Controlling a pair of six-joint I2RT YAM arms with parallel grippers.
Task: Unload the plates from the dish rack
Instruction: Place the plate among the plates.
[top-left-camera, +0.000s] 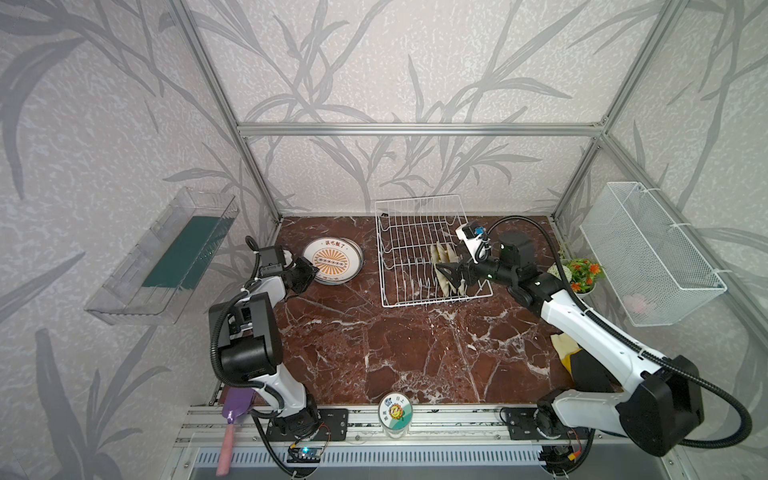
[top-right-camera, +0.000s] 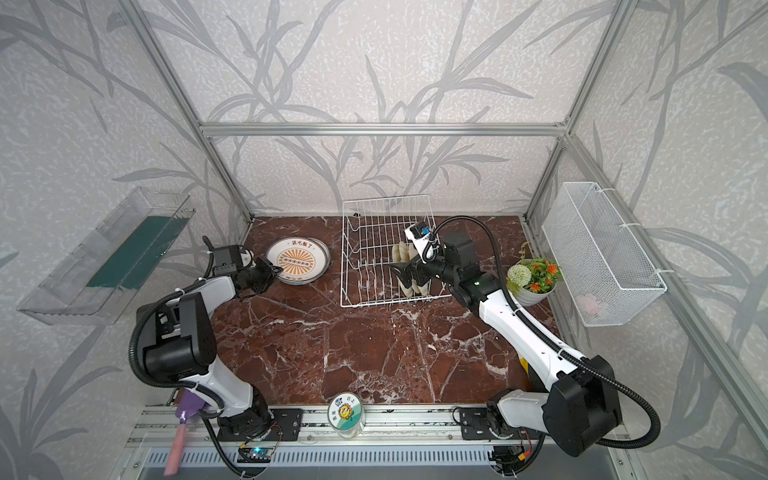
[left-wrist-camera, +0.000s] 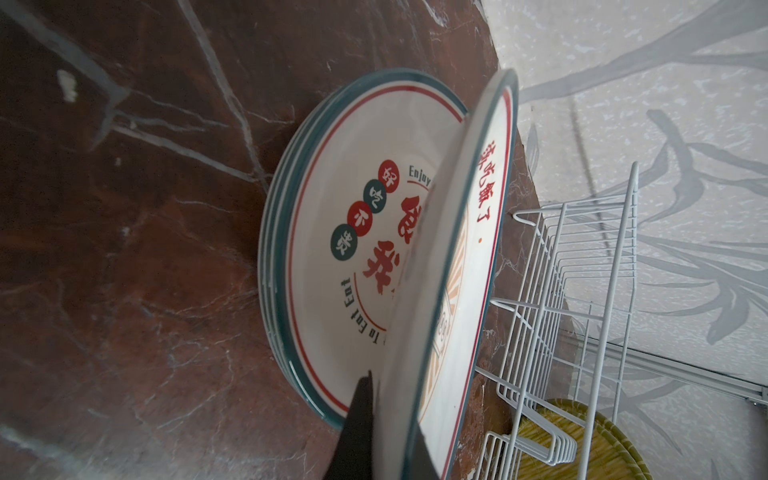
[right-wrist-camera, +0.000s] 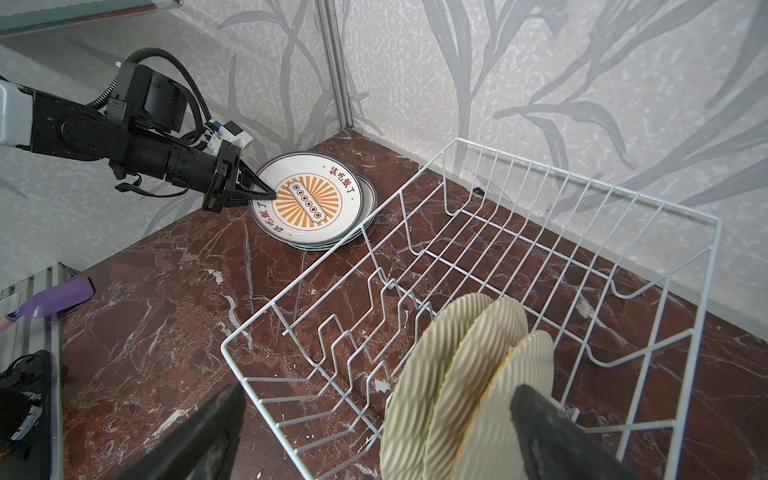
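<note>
Dish rack (top-left-camera: 409, 249) on marble table (top-left-camera: 415, 361) beside stack of white plates (left-wrist-camera: 332, 232); top sunburst plate (right-wrist-camera: 305, 203) tilted, rim pinched by left gripper (right-wrist-camera: 270, 194), a slip chips it; three wicker plates (right-wrist-camera: 469, 374) upright in rack, right gripper (top-left-camera: 451, 277) splayed astride them, may snag the wires

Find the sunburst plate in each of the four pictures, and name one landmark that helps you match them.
Top view: sunburst plate is left of the rack, at the left claw.
Top view: same place, left of the rack.
Left wrist: close up, tilted, between stack and rack.
Right wrist: beyond the rack, left claw on its rim.
Landmark: the rack.
</note>
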